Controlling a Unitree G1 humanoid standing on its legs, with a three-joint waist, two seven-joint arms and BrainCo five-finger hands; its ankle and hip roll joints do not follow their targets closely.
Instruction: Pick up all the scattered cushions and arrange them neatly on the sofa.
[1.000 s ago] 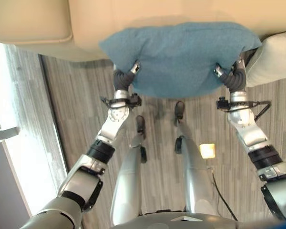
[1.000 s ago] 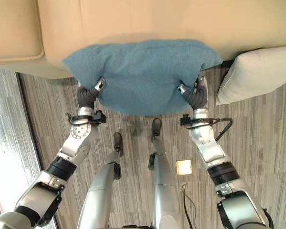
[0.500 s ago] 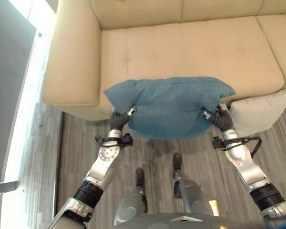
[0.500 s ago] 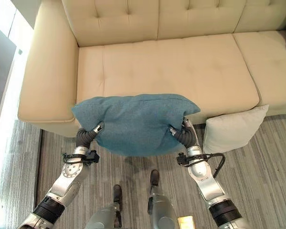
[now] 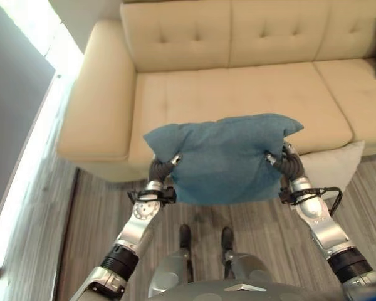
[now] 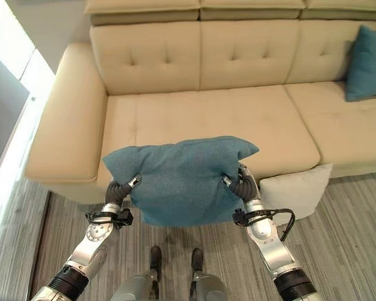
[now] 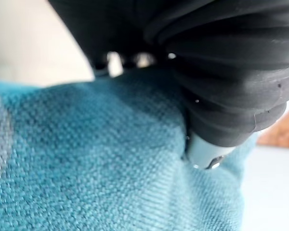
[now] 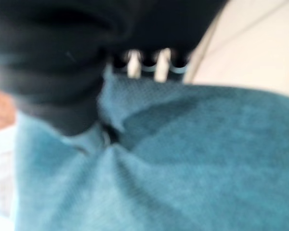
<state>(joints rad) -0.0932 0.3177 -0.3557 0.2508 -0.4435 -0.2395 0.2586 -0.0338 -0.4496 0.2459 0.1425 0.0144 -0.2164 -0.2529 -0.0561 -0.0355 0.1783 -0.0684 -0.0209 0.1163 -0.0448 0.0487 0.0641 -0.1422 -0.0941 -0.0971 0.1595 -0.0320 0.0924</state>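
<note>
I hold a large teal cushion (image 6: 178, 179) in the air between both hands, just in front of the beige sofa (image 6: 200, 119). My left hand (image 6: 120, 189) pinches its left edge and my right hand (image 6: 240, 182) pinches its right edge, thumbs pressed into the cloth (image 7: 96, 163). A white cushion (image 6: 296, 188) leans against the sofa's front on the floor, right of the held one. A second teal cushion (image 6: 367, 63) stands on the sofa's right seat against the backrest.
The sofa's left armrest (image 6: 66, 125) is wide and flat. The left and middle seats lie bare behind the held cushion. Grey wood floor (image 6: 338, 213) runs in front of the sofa. A bright window strip (image 5: 25, 144) runs along the left.
The camera has tilted up, so more of the sofa and the far teal cushion have come into view. The held cushion stays gripped in both hands in front of the sofa's seat.
</note>
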